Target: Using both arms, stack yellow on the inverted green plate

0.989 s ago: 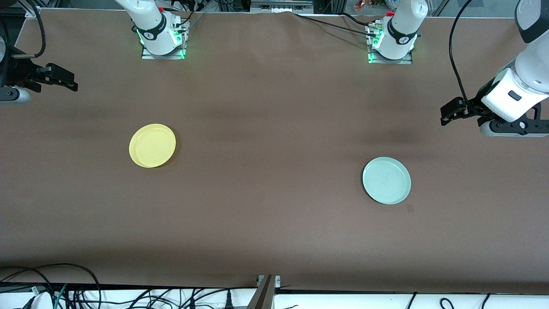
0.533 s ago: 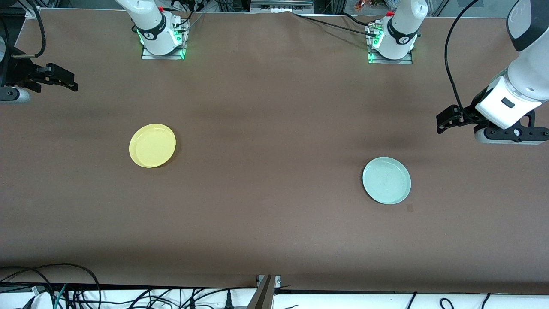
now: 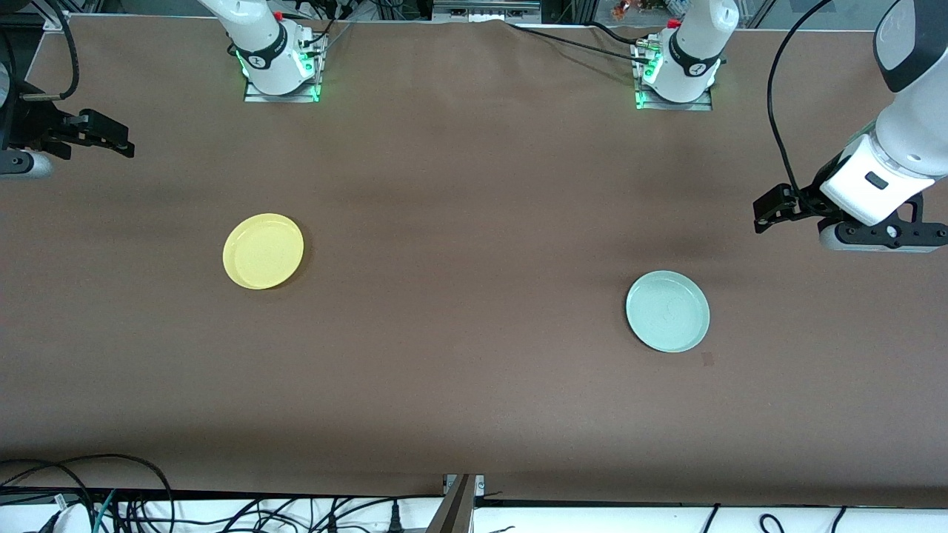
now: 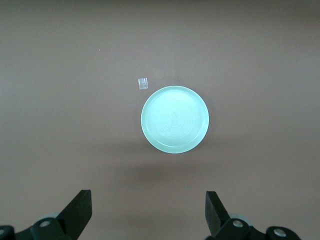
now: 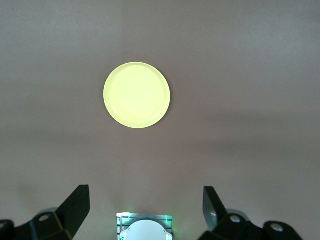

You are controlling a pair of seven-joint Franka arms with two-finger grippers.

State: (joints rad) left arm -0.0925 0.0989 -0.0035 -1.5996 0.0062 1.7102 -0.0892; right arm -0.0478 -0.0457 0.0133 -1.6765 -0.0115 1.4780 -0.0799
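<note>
On the brown table (image 3: 474, 222) we have two plates well apart: the yellow plate (image 3: 263, 251) toward the right arm's end, the green plate (image 3: 667, 311) toward the left arm's end and a little nearer the front camera. Both sit flat, the yellow one rim-up, the green one upside down; being round, neither has a long axis to line up with.

Our left gripper (image 4: 148, 210) hangs in the air over bare table at its own end, jaws spread wide and holding nothing. Our right gripper (image 5: 146, 207) waits likewise at the other end, wide open and empty.

What worries us most is the grip. The green plate is already inverted, and the yellow plate's low rim gives the fingers little to pinch (a shallow bite could let it slide away or drop). Green needs no turning over before yellow is stacked. A small pale scrap (image 4: 144, 83) lies just beside the green plate.
</note>
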